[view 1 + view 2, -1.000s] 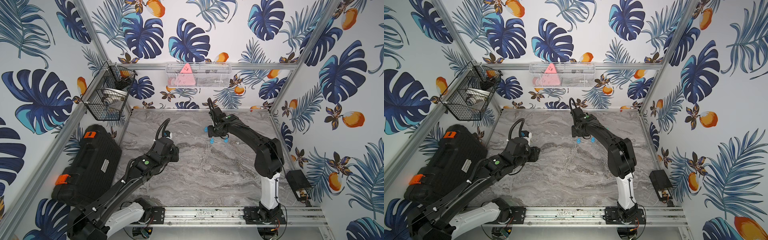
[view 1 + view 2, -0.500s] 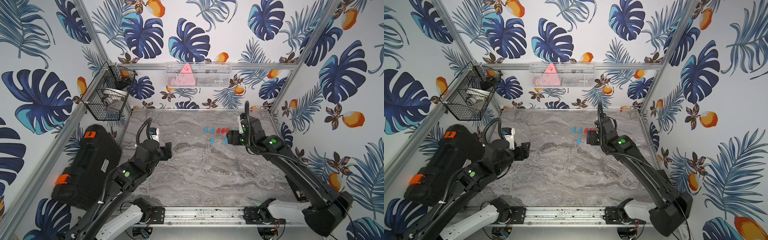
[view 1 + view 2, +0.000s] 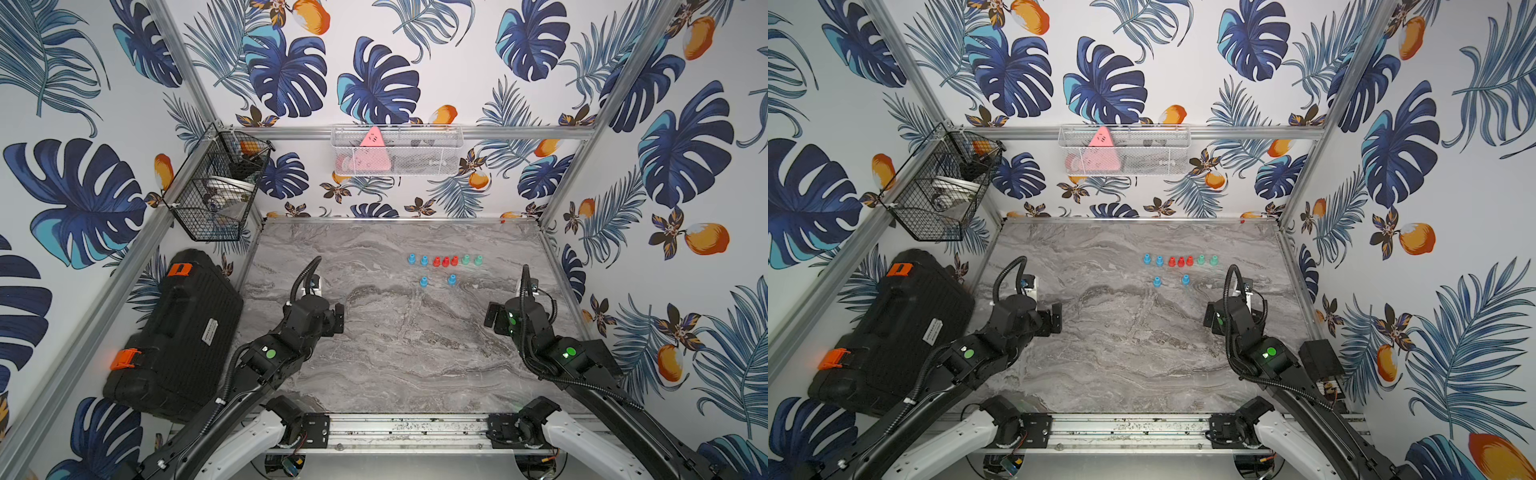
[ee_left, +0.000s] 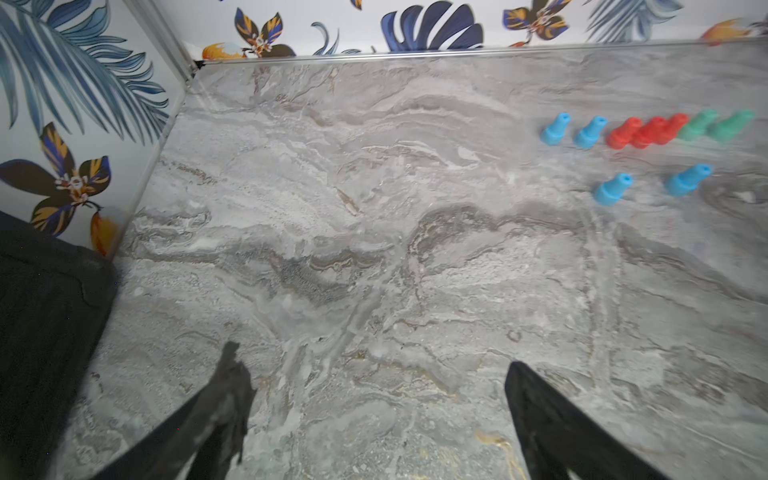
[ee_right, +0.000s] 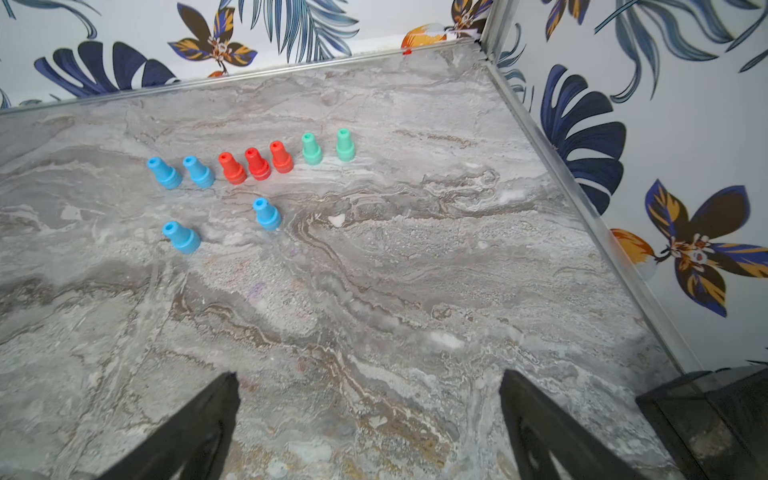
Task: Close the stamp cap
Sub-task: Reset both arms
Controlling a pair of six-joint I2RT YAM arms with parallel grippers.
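Observation:
Several small stamps stand upright at the far right of the marble table. The back row has two blue stamps, three red stamps and two green stamps. In front of it stand two more blue stamps. Each has a wide base and a narrow neck with a hole on top; I cannot tell cap from body. My left gripper and right gripper are both open and empty. They hover over bare table well short of the stamps.
A black hard case lies along the left side beside the left arm. A black wire basket and a white mesh basket hang on the walls. A small black box sits by the right arm.
The right arm has pulled back from the far part of the table toward the front, away from the stamps. Both grippers have opened wide.

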